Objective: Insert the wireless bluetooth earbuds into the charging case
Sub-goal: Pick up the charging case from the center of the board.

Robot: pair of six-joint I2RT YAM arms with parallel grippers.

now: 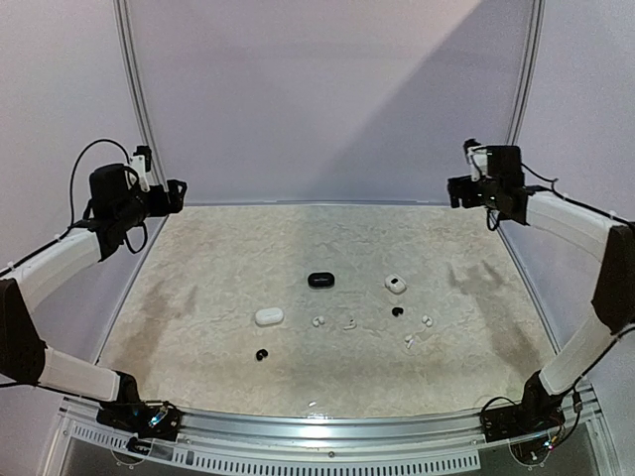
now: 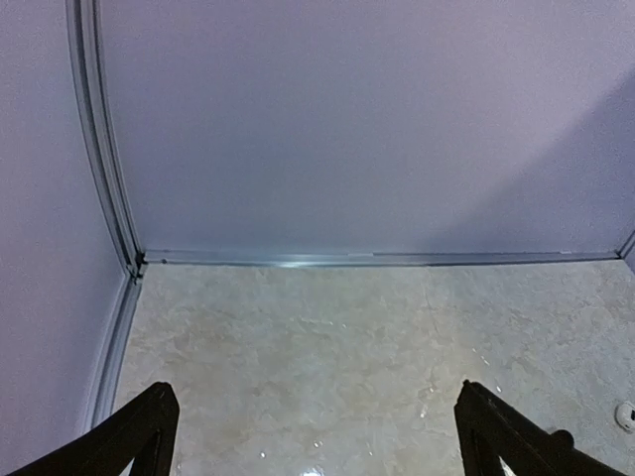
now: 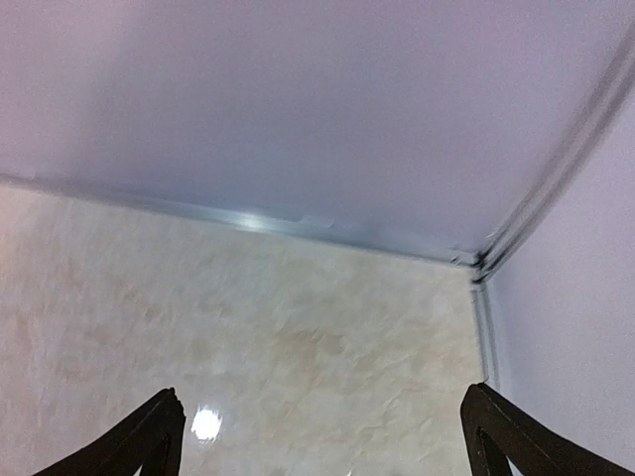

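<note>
Both jaws are spread wide, nothing between them.

Left gripper [image 2: 315,389]: its wrist view shows only two dark fingertips [image 2: 149,428] at the bottom edge, the rest cut off. Past them is bare table [image 2: 327,317] and the back wall [image 2: 347,129]. A small round white thing [image 2: 625,415] is clipped by the right edge. Can't tell what it is.

Right gripper [image 3: 323,391]: same, two tips at the bottom edge, then table and the far right corner. View is soft.

From the top view both arms are raised at the far side corners, well apart from everything on the table.

Buds lie loose mid-table:
- white buds [image 1: 317,321] [image 1: 349,321] just right of the left white case [image 1: 269,316]
- two more white [image 1: 428,320] [image 1: 409,340] further right
- black buds: one [image 1: 397,311] just on the near side of the right white case [image 1: 395,285], one [image 1: 261,355] on the near side of the left white case

All are too tiny to read shape or orientation.

Black case [image 1: 319,280] sits furthest back and reads as a solid oval, probably shut. The left white case looks shut. The right white case has a dark spot on top; can't tell whether that's a cavity or something in it.
</note>
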